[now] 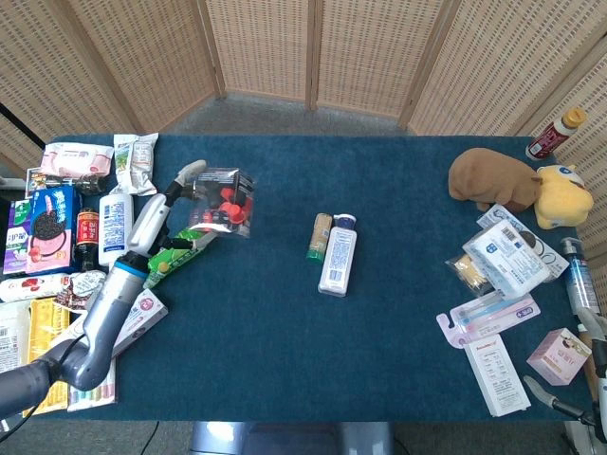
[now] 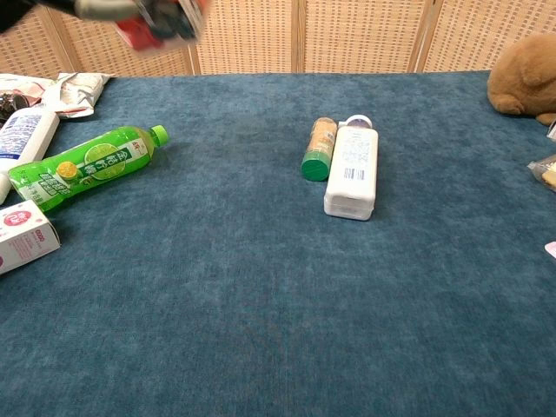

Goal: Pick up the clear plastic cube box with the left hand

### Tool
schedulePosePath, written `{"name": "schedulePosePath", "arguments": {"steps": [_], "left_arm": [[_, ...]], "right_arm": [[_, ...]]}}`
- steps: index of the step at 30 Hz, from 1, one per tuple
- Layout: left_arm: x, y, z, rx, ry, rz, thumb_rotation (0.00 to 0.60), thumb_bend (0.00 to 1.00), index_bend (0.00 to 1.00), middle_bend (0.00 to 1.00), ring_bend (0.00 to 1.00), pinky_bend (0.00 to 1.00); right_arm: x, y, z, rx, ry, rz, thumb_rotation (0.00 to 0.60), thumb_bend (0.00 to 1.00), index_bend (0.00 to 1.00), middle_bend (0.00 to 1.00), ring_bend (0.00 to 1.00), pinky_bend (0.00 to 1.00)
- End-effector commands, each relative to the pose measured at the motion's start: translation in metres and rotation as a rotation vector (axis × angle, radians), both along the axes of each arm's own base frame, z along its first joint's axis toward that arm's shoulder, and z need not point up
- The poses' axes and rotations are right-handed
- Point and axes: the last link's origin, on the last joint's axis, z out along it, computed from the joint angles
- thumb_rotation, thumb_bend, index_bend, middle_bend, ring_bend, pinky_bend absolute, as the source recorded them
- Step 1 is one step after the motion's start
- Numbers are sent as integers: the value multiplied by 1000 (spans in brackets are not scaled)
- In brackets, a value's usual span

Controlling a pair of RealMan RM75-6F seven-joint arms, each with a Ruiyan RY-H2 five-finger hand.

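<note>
The clear plastic cube box (image 1: 222, 201), with red and dark pieces inside, hangs in the air over the left part of the blue table, held by my left hand (image 1: 178, 194). In the chest view the box (image 2: 162, 21) shows blurred at the top left edge, with only a sliver of the hand (image 2: 102, 9) beside it. My right hand (image 1: 583, 379) is barely seen at the lower right corner of the head view; how its fingers stand is unclear.
A green bottle (image 1: 178, 251) lies under the raised box. A white bottle (image 1: 338, 253) and a small green-capped jar (image 1: 319, 236) lie mid-table. Packets and bottles crowd the left edge (image 1: 57, 227). Plush toys (image 1: 512, 185) and boxes sit at the right.
</note>
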Motion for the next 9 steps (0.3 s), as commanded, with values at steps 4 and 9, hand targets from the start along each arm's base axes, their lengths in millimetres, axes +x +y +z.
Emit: {"name": "schedulePosePath", "arguments": {"steps": [4, 9], "left_arm": [[4, -28, 45, 57, -82, -42, 600, 338, 220, 279, 402, 322], [9, -35, 50, 55, -83, -61, 600, 333, 217, 276, 400, 320]], "right_arm": [[1, -4, -5, 11, -10, 19, 512, 73, 0, 34, 0, 0], [1, -4, -4, 8, -9, 20, 515, 73, 0, 34, 0, 0]]}}
